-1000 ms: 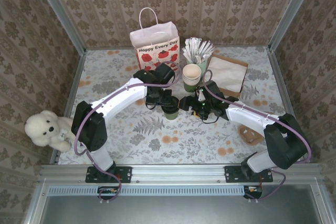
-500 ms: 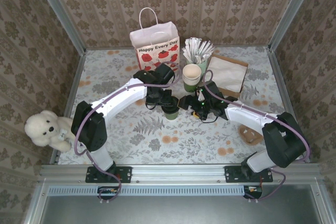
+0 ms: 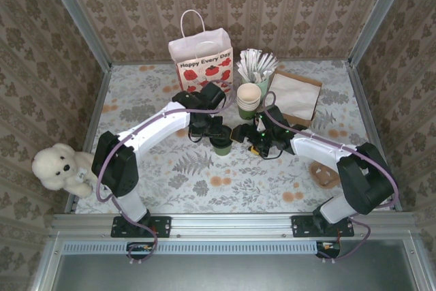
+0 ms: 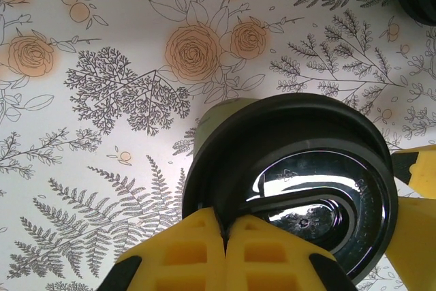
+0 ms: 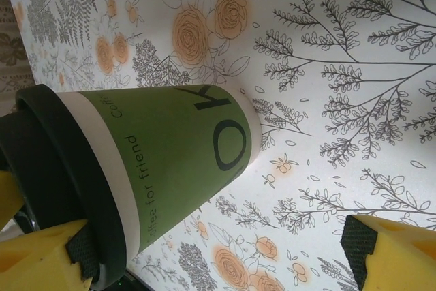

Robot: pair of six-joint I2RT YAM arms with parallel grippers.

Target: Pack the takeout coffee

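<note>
Flanking the takeout coffee (image 5: 170, 155), right gripper (image 5: 212, 250) (jaws wide)

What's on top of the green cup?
A round black lid covers the green cup. The left gripper, its yellow fingers shut, sits over the lid's edge. The lid hides whatever is inside the cup.

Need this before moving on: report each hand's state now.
Left hand: closed, empty, at the black lid of the takeout coffee.
Right hand: open, beside the takeout coffee, not gripping.
</note>
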